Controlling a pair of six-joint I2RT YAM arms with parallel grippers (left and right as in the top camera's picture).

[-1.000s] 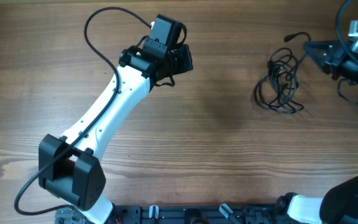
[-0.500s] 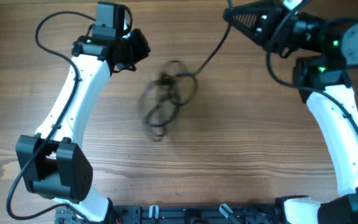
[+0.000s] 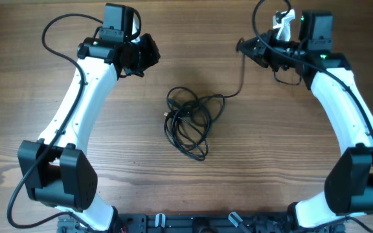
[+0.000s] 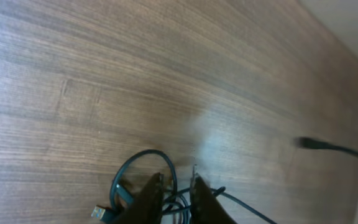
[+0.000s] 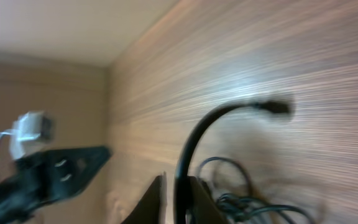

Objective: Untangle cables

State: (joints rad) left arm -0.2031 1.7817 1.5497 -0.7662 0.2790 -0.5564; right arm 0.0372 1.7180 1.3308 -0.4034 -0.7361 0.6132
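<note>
Left arm [image 3: 83, 97] and right arm [image 3: 345, 103] extended, cables [image 3: 188, 123] between

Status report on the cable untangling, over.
Left end effector slightly open, empty. Right end effector straddles one cable strand, grip unclear. Cables tangled, centre of table. Nothing in the way.

right wrist — blurred | cables [image 5: 181, 168] cut off at bottom edge (both wrist views)
</note>
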